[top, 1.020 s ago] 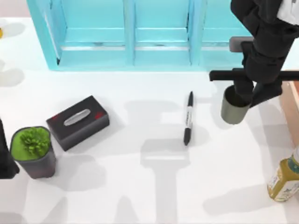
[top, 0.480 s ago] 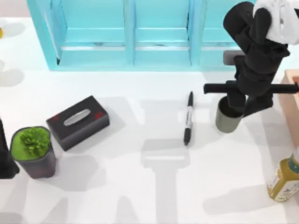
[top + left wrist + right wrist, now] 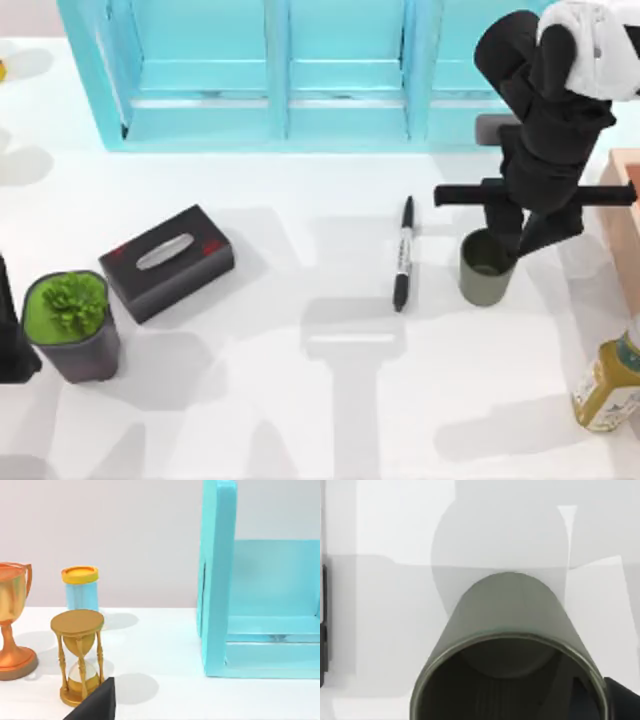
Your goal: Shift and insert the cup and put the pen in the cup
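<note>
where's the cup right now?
In the top view the cup stands upright on the table's right side, just right of the pen, with the right gripper at its rim.

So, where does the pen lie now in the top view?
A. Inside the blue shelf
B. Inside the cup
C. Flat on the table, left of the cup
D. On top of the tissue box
C: the pen lies flat on the white table, apart from the cup at its right.

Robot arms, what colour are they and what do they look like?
The right arm is chunky matte black with one white section near its top, and a thin black crossbar sticks out sideways above its gripper. The left arm is a plain black shape at the table's left edge.
</note>
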